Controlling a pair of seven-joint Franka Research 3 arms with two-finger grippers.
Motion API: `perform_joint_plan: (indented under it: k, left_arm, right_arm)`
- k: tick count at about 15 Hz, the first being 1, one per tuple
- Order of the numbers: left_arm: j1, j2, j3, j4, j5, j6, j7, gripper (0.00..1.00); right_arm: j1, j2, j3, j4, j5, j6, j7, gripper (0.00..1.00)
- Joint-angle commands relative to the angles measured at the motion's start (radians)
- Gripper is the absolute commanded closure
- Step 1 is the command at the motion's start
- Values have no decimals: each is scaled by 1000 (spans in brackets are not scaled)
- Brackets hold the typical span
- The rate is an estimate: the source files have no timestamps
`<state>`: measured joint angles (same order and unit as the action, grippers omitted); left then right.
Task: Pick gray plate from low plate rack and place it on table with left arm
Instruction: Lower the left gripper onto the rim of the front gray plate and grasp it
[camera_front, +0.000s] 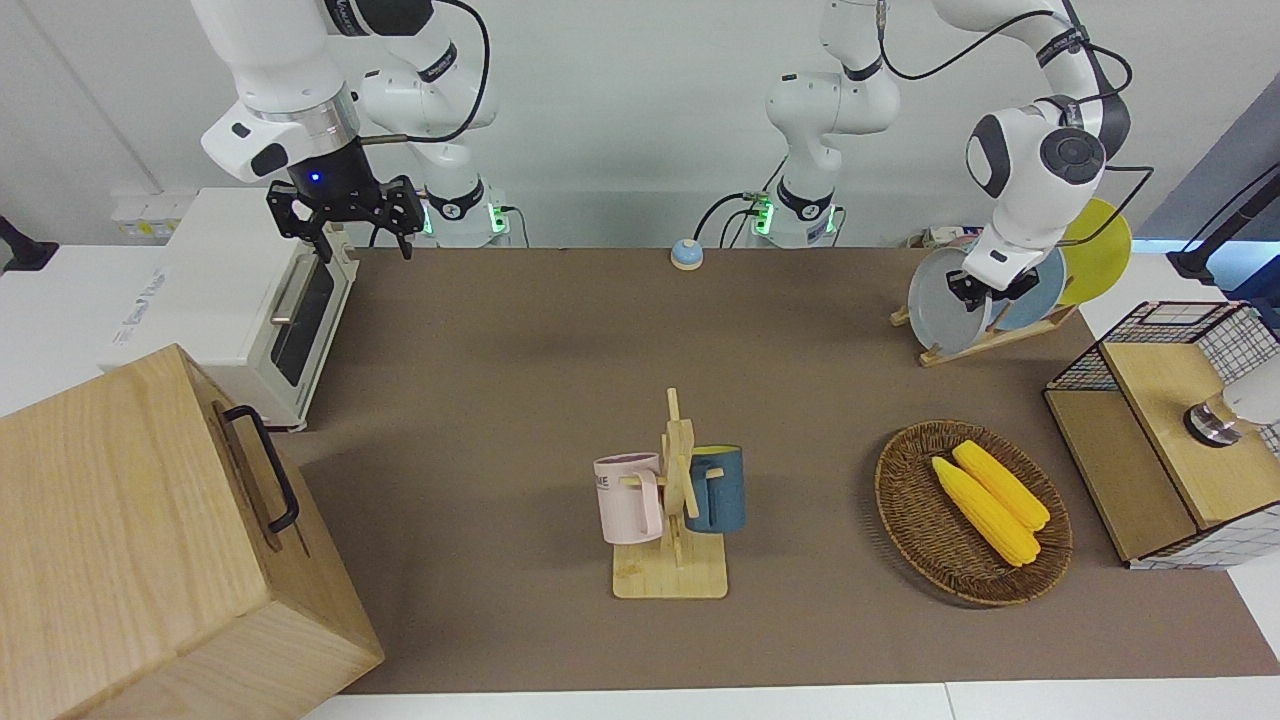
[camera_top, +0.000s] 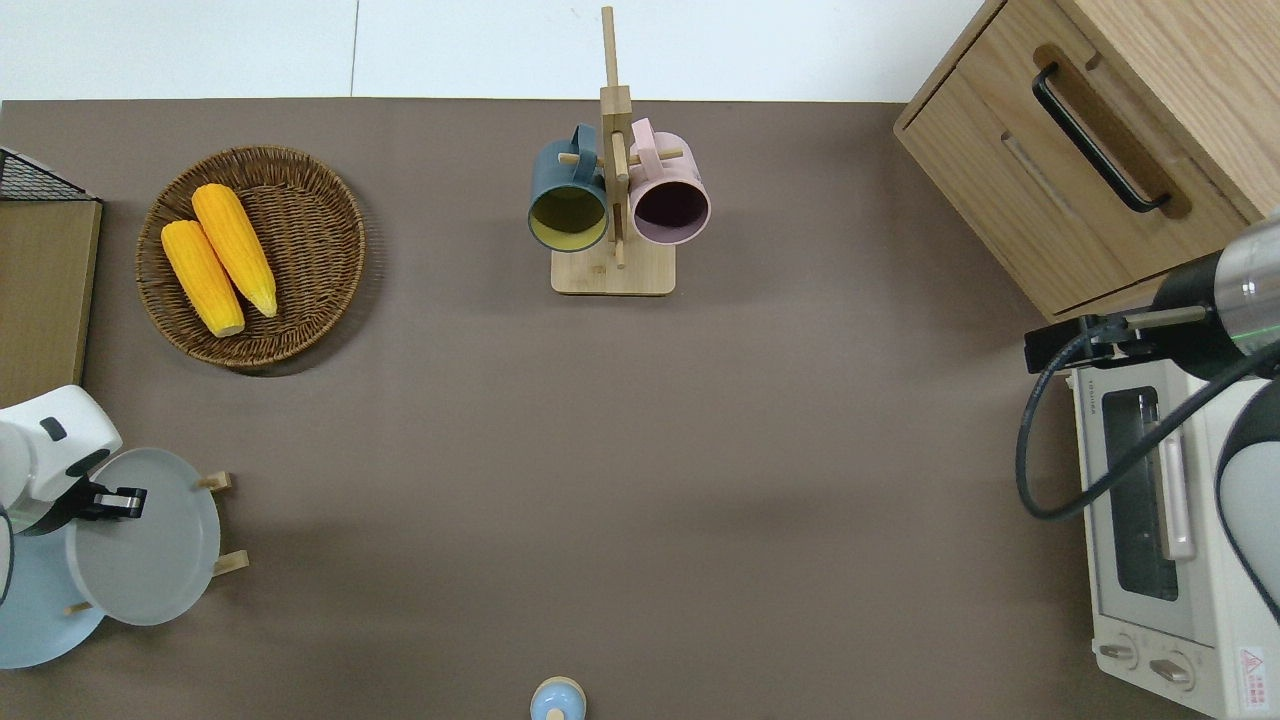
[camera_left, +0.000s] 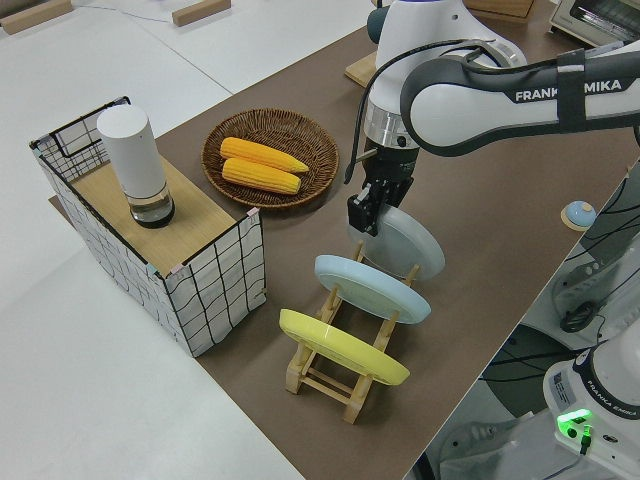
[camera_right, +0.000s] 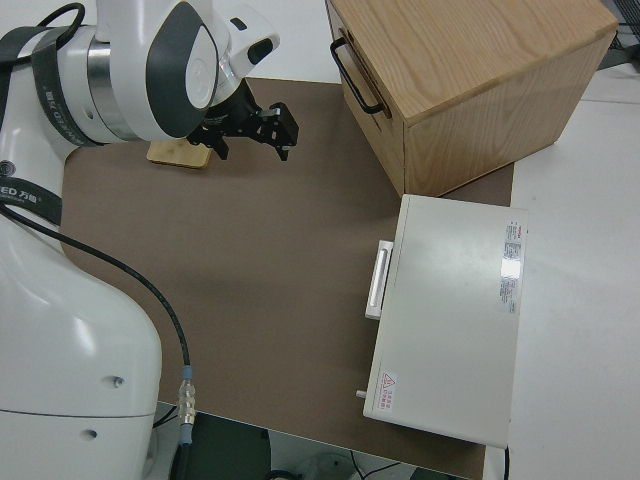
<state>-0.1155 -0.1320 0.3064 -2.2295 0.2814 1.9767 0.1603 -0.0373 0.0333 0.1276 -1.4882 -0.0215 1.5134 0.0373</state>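
The gray plate (camera_front: 945, 310) (camera_top: 150, 550) (camera_left: 410, 245) leans in the slot of the low plate rack (camera_front: 985, 340) (camera_left: 330, 375) that lies nearest the table's middle, at the left arm's end of the brown table (camera_front: 520, 400). My left gripper (camera_front: 985, 288) (camera_top: 120, 502) (camera_left: 365, 215) is at the plate's upper rim, reaching down from above. It is closed on the rim. The plate's lower edge still rests between the rack's pegs. My right gripper (camera_front: 362, 225) (camera_right: 250, 135) is open and empty, and its arm is parked.
A light blue plate (camera_front: 1035, 295) (camera_left: 370, 287) and a yellow plate (camera_front: 1100, 250) (camera_left: 340, 345) fill the other rack slots. Farther from the robots stand a wicker basket (camera_front: 975, 510) of corn, a wire-sided box (camera_front: 1160, 440) and a mug stand (camera_front: 675, 500). A toaster oven (camera_front: 250, 300) and wooden cabinet (camera_front: 130, 540) occupy the right arm's end.
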Motion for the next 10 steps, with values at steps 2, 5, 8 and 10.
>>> perform_joint_plan:
  k: [2, 5, 8, 10]
  left_arm:
    - [-3, -1, 13, 10, 19, -19, 13, 1000]
    - [-10, -1, 13, 48, 19, -76, 13, 1000]
    - [-12, -1, 11, 76, 19, -107, 13, 1000]
    - [-12, -1, 4, 103, 19, -145, 13, 1000]
  right_arm:
    - [-23, 10, 21, 20, -3, -16, 13, 17]
    - [-23, 10, 21, 20, -3, -16, 13, 17]
    - [-23, 10, 21, 22, -3, -16, 13, 17]
    - [-23, 10, 21, 22, -3, -16, 13, 17]
